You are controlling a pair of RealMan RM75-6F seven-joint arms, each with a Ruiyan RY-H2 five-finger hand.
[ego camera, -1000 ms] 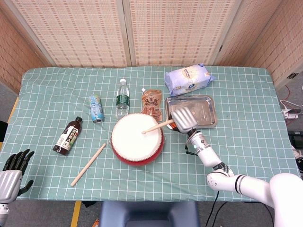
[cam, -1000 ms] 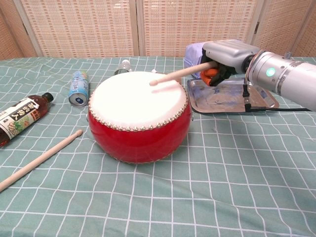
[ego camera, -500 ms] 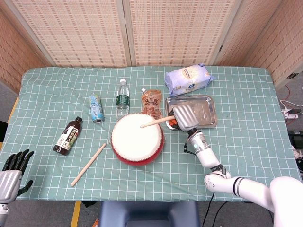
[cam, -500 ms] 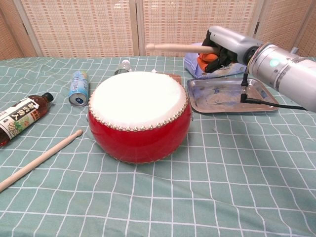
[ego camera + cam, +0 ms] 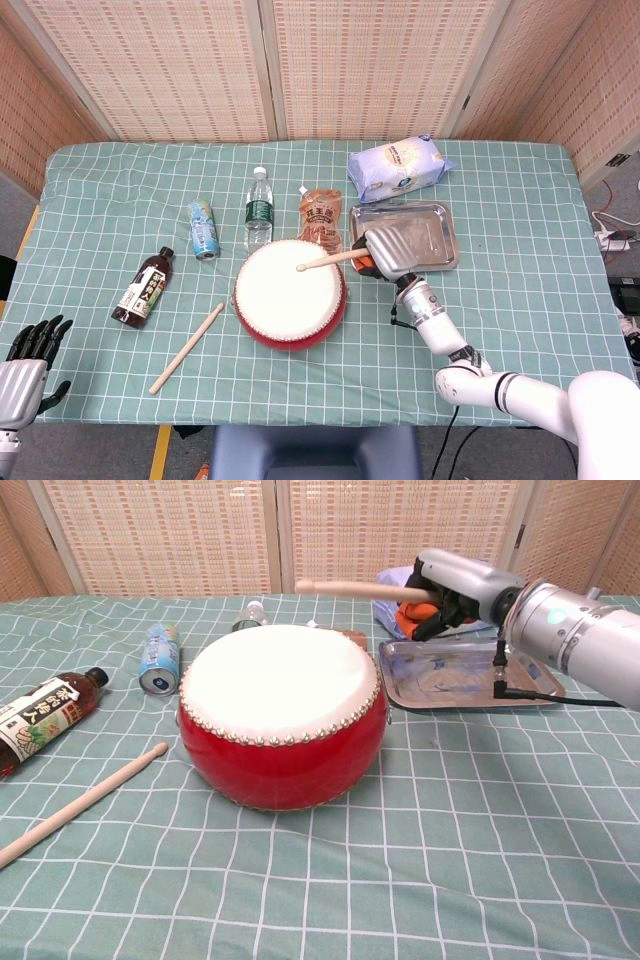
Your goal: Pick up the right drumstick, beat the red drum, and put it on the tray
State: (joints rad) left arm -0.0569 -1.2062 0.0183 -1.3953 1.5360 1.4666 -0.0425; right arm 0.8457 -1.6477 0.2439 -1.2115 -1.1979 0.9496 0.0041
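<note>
The drumstick (image 5: 350, 588) is held clamped in the right hand (image 5: 455, 585), its tip raised clear above the white skin of the red drum (image 5: 283, 715), which stands near the front-middle of the table (image 5: 520, 300). Pick-up is judged complete; the stick is poised over the drum in a beating attitude, and whether a stroke has landed cannot be told from these views. Delivery to the tray (image 5: 440, 240) is not yet done; the tray lies just beside the drum on its right-hand side, toward the table's right half, and appears bare. The left hand (image 5: 25, 365) is seen at the front left corner, off the cloth, fingers apart and holding nothing. A second drumstick (image 5: 187, 347) lies untouched on the cloth front-left of the drum. Behind the drum stand a water bottle (image 5: 259, 208) and a brown pouch (image 5: 321, 217); a can (image 5: 204, 228) and a dark sauce bottle (image 5: 143, 286) lie toward the left edge. A pack of wipes rests just behind the tray. No obstruction is noted between hand and tray; the pack of wipes at the tray's back edge is judged the only item close to the path.
</note>
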